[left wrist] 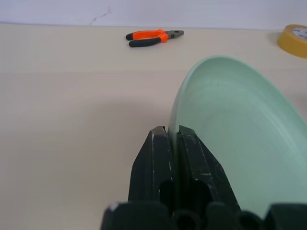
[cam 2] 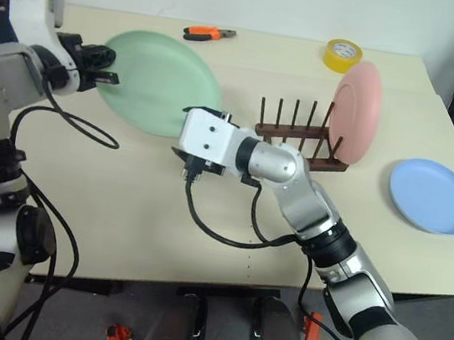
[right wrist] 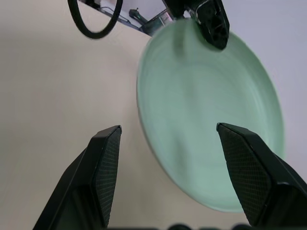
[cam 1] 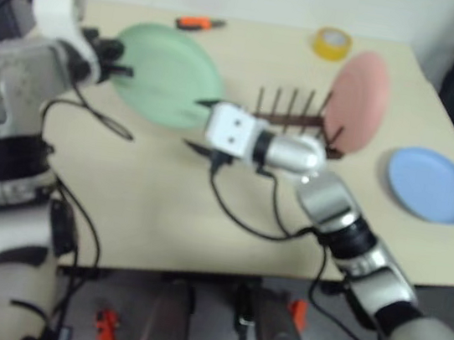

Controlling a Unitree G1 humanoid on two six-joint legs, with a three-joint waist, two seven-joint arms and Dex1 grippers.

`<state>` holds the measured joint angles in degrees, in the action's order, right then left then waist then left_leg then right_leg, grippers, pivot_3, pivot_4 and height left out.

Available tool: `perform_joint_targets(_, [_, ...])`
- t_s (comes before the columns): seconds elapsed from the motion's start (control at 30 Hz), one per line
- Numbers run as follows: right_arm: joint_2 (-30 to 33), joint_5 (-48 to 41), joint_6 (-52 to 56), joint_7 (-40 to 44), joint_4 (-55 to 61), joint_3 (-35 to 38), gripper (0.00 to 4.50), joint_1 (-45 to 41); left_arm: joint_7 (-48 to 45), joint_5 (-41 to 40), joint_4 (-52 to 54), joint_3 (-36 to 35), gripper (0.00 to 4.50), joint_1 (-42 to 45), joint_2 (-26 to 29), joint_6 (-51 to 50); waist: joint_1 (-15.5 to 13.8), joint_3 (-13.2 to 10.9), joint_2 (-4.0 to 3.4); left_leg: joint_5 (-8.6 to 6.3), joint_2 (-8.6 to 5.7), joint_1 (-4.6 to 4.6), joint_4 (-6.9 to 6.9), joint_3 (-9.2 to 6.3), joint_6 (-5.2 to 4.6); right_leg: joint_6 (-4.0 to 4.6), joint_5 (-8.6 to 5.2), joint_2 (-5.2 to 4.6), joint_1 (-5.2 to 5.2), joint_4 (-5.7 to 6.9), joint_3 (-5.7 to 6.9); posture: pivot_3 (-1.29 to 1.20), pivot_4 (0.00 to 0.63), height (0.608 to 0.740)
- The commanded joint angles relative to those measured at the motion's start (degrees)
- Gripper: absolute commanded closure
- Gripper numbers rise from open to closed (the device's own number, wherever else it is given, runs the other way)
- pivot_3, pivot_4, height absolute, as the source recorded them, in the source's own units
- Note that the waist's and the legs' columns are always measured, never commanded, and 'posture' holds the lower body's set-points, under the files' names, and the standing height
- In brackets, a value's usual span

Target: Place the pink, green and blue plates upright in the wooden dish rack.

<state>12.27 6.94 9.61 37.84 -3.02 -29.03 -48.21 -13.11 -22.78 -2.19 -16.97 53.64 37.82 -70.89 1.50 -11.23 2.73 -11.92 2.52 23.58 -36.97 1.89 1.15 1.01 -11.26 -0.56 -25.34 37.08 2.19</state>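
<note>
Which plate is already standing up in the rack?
The pink plate. It stands upright in the wooden dish rack; the blue plate lies flat, and the left gripper holds the green plate.

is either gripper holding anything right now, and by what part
The left gripper pinches the green plate by its rim. The right gripper is open, holding nothing.

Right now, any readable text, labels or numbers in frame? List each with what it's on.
No text can be read.
yellow tape roll: faint marks on its inner ring, too small to read.
green plate, pink plate, blue plate, wooden dish rack, orange pliers: no lettering visible.
</note>
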Motion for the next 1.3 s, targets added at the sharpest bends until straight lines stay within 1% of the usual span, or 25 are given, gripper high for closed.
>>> perform_joint_targets(0.03, [-1.2, 1.8, -4.1, 0.9, -1.5, -1.2, 1.10, -1.0, 0.5, -0.9, 4.8, -1.1, 4.48, 2.6, 0.0, -2.0, 0.0, 0.0, 0.00, 0.00, -0.01, 0.00, 0.00, 0.01, 0.00, 0.00, 0.00, -0.01, 0.00, 0.00, -0.01, 0.00, 0.150, 0.740])
perform_joint_targets(0.17, [-2.2, 4.4, -6.9, 0.9, -5.2, -2.3, 1.10, -1.7, 1.1, -1.5, 7.1, -2.3, 4.48, 2.8, -1.5, -5.1, 0.0, 0.0, 0.00, -0.01, -0.01, 0.05, 0.00, -0.01, 0.02, 0.00, 0.00, -0.01, -0.01, -0.02, 0.00, 0.00, 0.150, 0.740])
perform_joint_targets(0.3, [-4.0, 6.9, -9.1, -1.1, -9.7, -2.3, 1.10, -2.8, 1.9, -2.3, 8.5, -3.7, 4.48, 3.4, -2.8, -7.7, 0.0, 0.0, 0.00, 0.02, 0.00, 0.03, 0.00, -0.03, 0.07, 0.00, 0.01, -0.01, -0.01, 0.02, -0.01, 0.00, 0.150, 0.740])
perform_joint_targets(0.4, [-5.1, 7.5, -10.6, -2.4, -11.6, -1.4, 1.74, -3.3, 1.9, -2.0, 9.0, -3.7, 4.50, 3.1, -2.6, -8.3, 0.1, 0.0, 0.00, 0.05, 0.02, 0.02, 0.00, -0.04, 0.12, 0.01, 0.02, -0.01, -0.02, 0.04, 0.01, 0.00, 0.150, 0.740])
perform_joint_targets(0.6, [-6.2, 7.6, -11.9, -2.9, -11.7, -0.2, 3.81, -3.7, 1.9, -1.5, 9.6, -3.5, 4.50, 2.5, -2.1, -8.4, 0.1, 0.0, 0.00, 0.05, 0.03, 0.02, 0.01, -0.05, 0.14, 0.02, 0.02, -0.01, -0.02, 0.03, 0.00, 0.00, 0.150, 0.740])
perform_joint_targets(0.63, [-6.4, 7.6, -12.1, -2.9, -11.6, 0.0, 4.25, -3.7, 1.9, -1.5, 9.6, -3.4, 4.50, 2.4, -2.0, -8.4, 0.1, 0.0, 0.00, 0.05, 0.03, 0.02, 0.01, -0.05, 0.14, 0.02, 0.02, -0.01, -0.02, 0.03, -0.01, 0.00, 0.150, 0.740])
perform_joint_targets(0.67, [-6.7, 7.6, -12.1, -3.0, -11.6, 0.1, 4.47, -3.8, 1.9, -1.3, 9.6, -3.1, 4.50, 2.1, -1.8, -8.1, 0.1, 0.0, 0.00, 0.05, 0.03, 0.02, 0.01, -0.04, 0.14, 0.02, 0.02, -0.01, -0.01, 0.03, -0.01, 0.00, 0.150, 0.740])
perform_joint_targets(0.8, [-7.3, 7.6, -12.0, -2.8, -11.6, 0.2, 4.47, -4.1, 1.4, -1.2, 9.4, -2.3, 4.50, 1.8, -1.4, -7.6, 0.1, 0.0, 0.00, 0.05, 0.02, 0.02, 0.00, -0.06, 0.15, 0.02, 0.02, -0.02, -0.01, 0.04, -0.01, 0.00, 0.150, 0.740])
perform_joint_targets(0.9, [-7.3, 7.2, -11.9, -2.5, -11.2, 0.5, 4.47, -4.0, -0.8, -3.0, 9.8, -2.3, 4.50, 3.3, -0.9, -9.0, 0.1, 0.0, 0.00, 0.05, 0.02, 0.02, 0.00, -0.05, 0.16, 0.02, 0.02, -0.02, -0.02, 0.04, -0.01, 0.00, 0.150, 0.740])
perform_joint_targets(1.03, [-6.8, 6.3, -12.9, -1.4, -11.0, 1.0, 4.50, -3.5, -4.1, -5.6, 11.0, -3.3, 3.36, 4.8, 0.1, -8.6, 0.1, 0.0, 0.00, 0.05, 0.03, 0.02, 0.01, -0.06, 0.17, 0.02, 0.02, -0.02, -0.02, 0.03, 0.00, 0.00, 0.150, 0.740])
perform_joint_targets(1.17, [-7.0, 6.4, -14.5, -0.6, -11.7, 1.0, 4.50, -3.5, -5.1, -5.3, 9.8, -3.0, 1.88, 5.9, 2.3, -7.5, 0.1, 0.0, 0.00, 0.05, 0.02, 0.02, 0.00, -0.05, 0.17, 0.02, 0.02, -0.01, -0.01, 0.02, -0.01, 0.00, 0.150, 0.740])
perform_joint_targets(1.23, [-7.5, 6.2, -15.2, -0.1, -12.1, 1.1, 4.50, -3.9, -7.4, -5.5, 7.8, -2.4, 1.20, 9.6, 5.5, -6.1, 0.1, 0.0, 0.04, 0.05, 0.02, 0.02, 0.00, -0.05, 0.17, 0.02, 0.02, -0.01, -0.02, 0.04, 0.00, 0.00, 0.150, 0.740])
perform_joint_targets(1.3, [-7.7, 5.9, -15.8, 0.4, -12.4, 1.2, 4.50, -4.1, -9.8, -6.1, 5.6, -2.4, 1.20, 13.6, 8.7, -4.8, 0.1, -0.1, 0.14, 0.06, 0.05, 0.03, 0.01, -0.06, 0.18, 0.02, 0.02, 0.05, -0.04, 0.03, 0.04, 0.00, 0.150, 0.740])
